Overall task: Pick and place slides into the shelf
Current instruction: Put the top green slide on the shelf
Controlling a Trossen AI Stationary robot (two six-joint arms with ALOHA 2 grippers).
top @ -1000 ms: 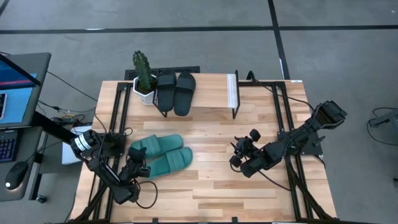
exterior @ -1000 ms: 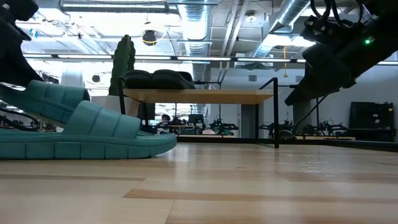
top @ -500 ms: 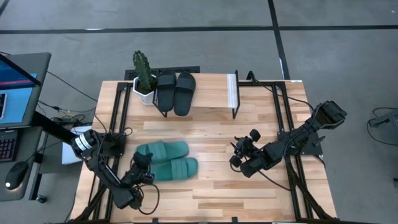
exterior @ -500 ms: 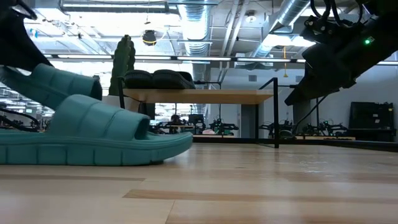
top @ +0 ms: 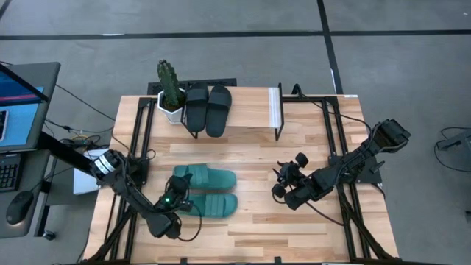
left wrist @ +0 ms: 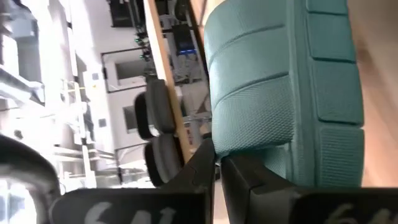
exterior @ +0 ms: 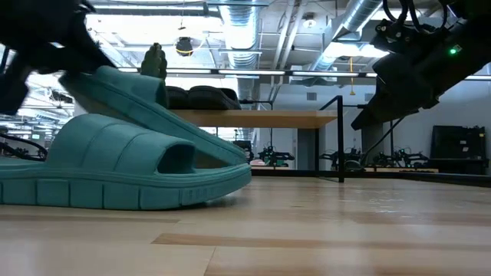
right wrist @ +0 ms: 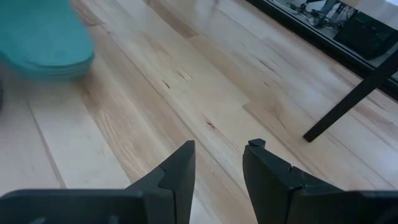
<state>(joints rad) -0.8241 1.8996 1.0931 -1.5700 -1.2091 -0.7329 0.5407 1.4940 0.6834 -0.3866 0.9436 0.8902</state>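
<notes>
A light wood counter (top: 294, 154) of narrow planks is seen from above, set on a grey floor crossed by dark lines. At its far edge stands the shelf (top: 250, 103), a low black-framed rack with a pale wood panel and a white edge strip. On its left part the black slides (top: 208, 107) are laid side by side, and just beside them a potted cactus (top: 170, 90) is placed at the shelf's left end. The rest of the panel is bare.

The teal slides (top: 206, 191) are found on the near-left part of the counter, well apart from the shelf. One is lying flat on the wood; in the low view the other (exterior: 146, 96) is seen tilted, its heel end down by the flat one. The left tool (top: 174, 202) is positioned at their left ends, and in the left wrist view its fingers are pinched on the rim of the teal slide (left wrist: 280, 93).

The right tool (top: 283, 180) is held above bare counter to the right of centre, its fingers (right wrist: 177, 171) spread with only wood between them.

A desk with a monitor (top: 18, 96) is visible to the left of the counter. Beyond the shelf, the low view shows a bright workshop with ceiling ducts (exterior: 253, 23) and pipes.
</notes>
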